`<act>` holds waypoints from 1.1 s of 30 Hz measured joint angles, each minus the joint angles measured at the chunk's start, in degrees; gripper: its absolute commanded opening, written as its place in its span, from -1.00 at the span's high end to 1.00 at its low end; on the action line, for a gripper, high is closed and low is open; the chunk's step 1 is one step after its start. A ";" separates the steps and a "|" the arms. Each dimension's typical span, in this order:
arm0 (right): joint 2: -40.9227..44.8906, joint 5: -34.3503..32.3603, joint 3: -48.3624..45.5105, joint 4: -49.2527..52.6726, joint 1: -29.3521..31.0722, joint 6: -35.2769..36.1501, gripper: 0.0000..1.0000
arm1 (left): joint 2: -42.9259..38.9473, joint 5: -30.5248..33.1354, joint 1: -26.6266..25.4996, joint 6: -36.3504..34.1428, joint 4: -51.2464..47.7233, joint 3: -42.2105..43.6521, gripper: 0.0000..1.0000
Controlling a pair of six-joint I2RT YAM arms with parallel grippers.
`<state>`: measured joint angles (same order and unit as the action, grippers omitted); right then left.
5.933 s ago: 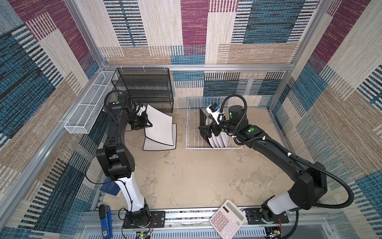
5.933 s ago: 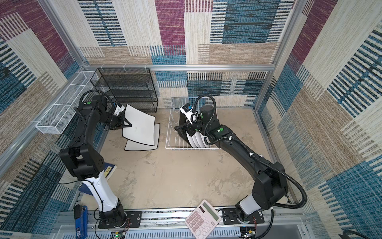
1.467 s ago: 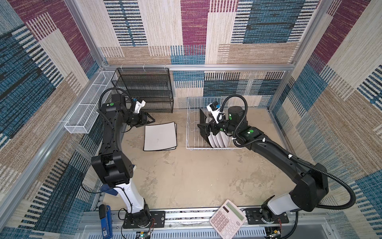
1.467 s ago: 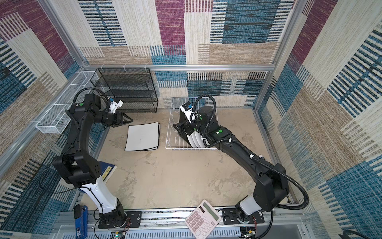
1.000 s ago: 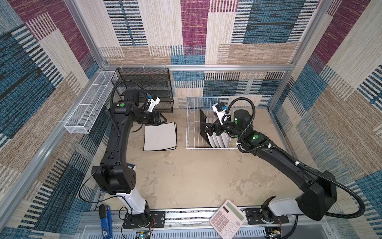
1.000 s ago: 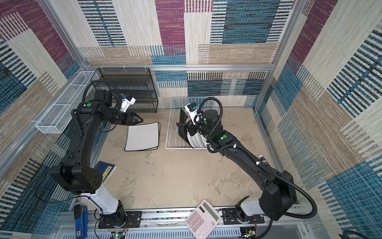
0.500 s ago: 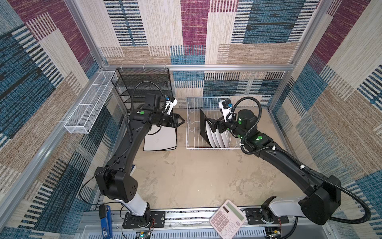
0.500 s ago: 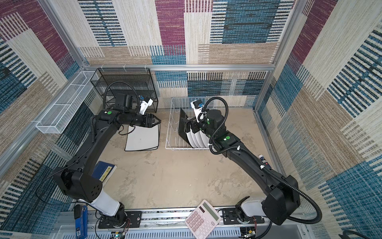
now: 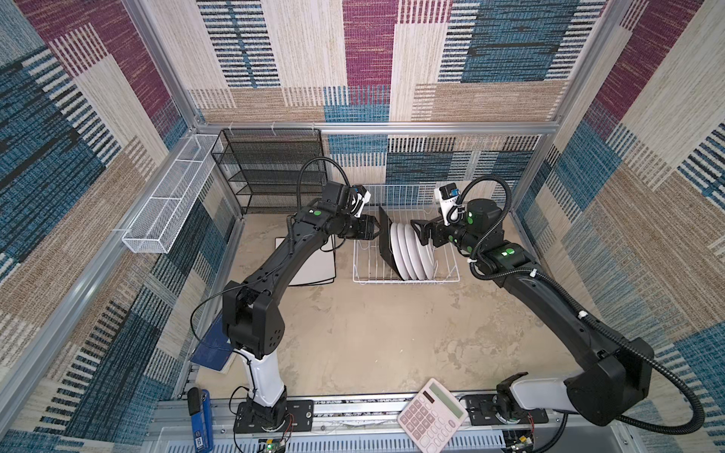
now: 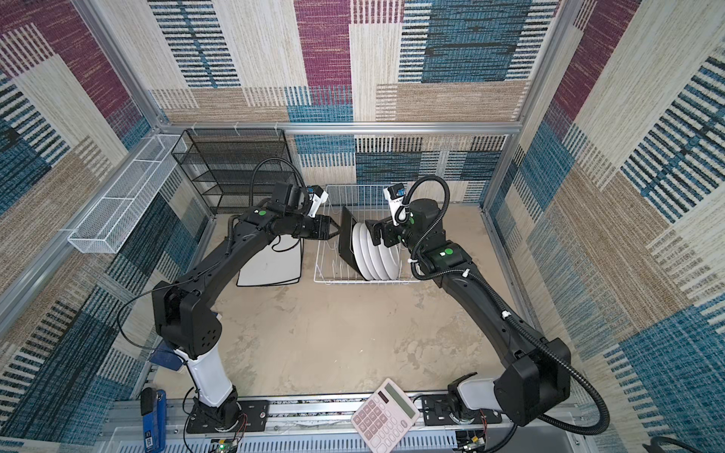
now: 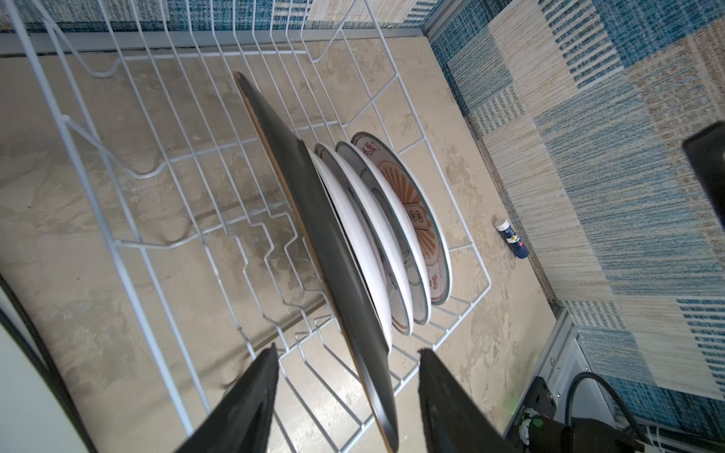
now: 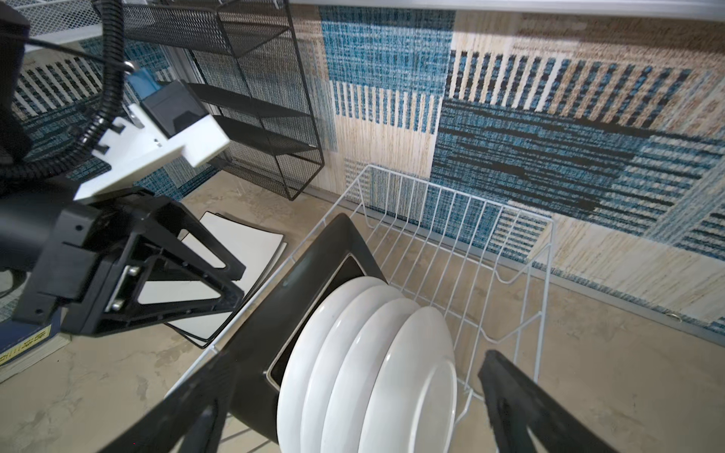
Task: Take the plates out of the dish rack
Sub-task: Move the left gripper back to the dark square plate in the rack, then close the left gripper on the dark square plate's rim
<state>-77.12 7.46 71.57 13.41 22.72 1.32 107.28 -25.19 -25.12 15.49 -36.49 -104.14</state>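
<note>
Apparently two white plates (image 9: 314, 270) lie beside the rack (image 9: 408, 281) while five stand inside it, the left gripper (image 11: 347, 351) spread astride the black plate (image 9: 385, 243), the right gripper (image 9: 418, 231) spread empty by the round plates (image 9: 412, 251).

Bright, even light from above, soft shadows under the rack (image 11: 64, 117); top views bow at edges, wrist close-ups blur.
</note>
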 measured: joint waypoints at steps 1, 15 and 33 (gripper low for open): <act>0.00 0.04 -0.09 0.35 -0.11 -0.22 -0.98 | 0.66 0.17 -0.31 0.48 0.15 -0.59 -0.15; 0.59 0.61 -1.07 1.01 -0.68 -1.57 -0.99 | 9.88 3.96 -1.40 5.40 -1.51 -8.20 0.21; -0.07 1.57 -0.85 0.92 -0.68 -2.95 -0.99 | 12.76 0.92 -1.81 10.25 -0.15 -9.33 0.45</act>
<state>-77.19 9.04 70.72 14.33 22.04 -1.63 120.05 -24.27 -26.94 25.74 -36.64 -113.47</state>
